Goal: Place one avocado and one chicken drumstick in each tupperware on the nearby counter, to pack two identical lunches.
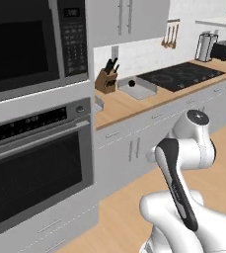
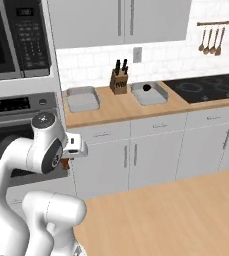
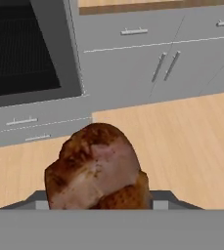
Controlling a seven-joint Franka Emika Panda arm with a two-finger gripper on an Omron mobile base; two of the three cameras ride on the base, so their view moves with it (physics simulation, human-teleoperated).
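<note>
Mottled orange-brown chicken drumstick (image 3: 95,168), pale-grey tupperware (image 2: 82,98) (tan wood-grain counter (image 2: 121,110))

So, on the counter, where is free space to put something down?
Bare counter lies in front of the knife block, between the two tupperware. The left one looks empty; the right holds a dark avocado. Right of it, the cooktop fills the surface.

Two tupperware containers sit on the counter (image 2: 121,112): one (image 2: 82,99) left of the single knife block (image 2: 119,81), one (image 2: 149,93) right. One avocado (image 2: 146,87) and one chicken drumstick (image 3: 96,168) show.
</note>
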